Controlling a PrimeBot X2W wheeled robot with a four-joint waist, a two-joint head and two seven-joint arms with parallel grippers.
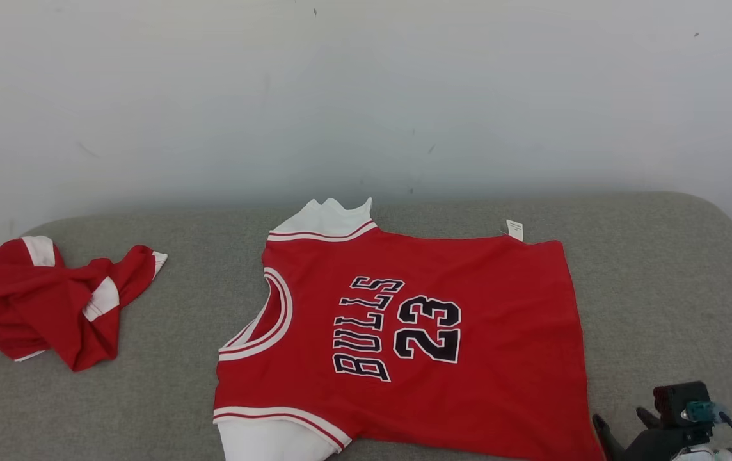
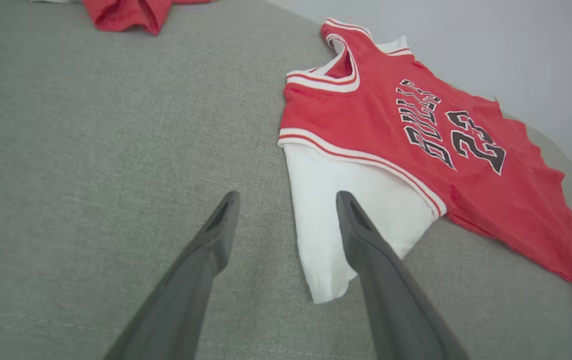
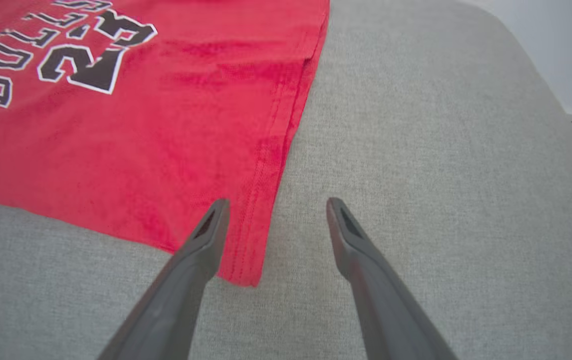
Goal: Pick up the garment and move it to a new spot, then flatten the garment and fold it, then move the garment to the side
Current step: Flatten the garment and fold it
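Left fingers [image 2: 361, 235]: spread wide, nothing between them but cloth edge and bare grey surface [image 2: 91, 150]. One finger stands over the white sleeve [image 2: 316, 210] of the jersey [image 2: 366, 120]; the other stands over bare surface just beside that sleeve. Contact with cloth or surface cannot be told.

Right fingers [image 3: 206, 240]: spread wide, holding nothing. The jersey's hem corner lies in the gap between them. One finger stands over the red cloth just inside the hem, the other over bare surface beside it. In the head view these fingers [image 1: 603, 432] sit just off the jersey's near corner.

Jersey: red, printed BULLS 23, lying spread and mostly flat on the surface, print side up. Its body runs ahead of both sets of fingertips, its near edge stretching from the sleeve at the left fingers to the hem at the right fingers. A small white tag [image 1: 514, 229] shows at its far edge.

Second red garment [image 1: 39, 301]: crumpled, well apart from the jersey, far beyond the left fingertips.
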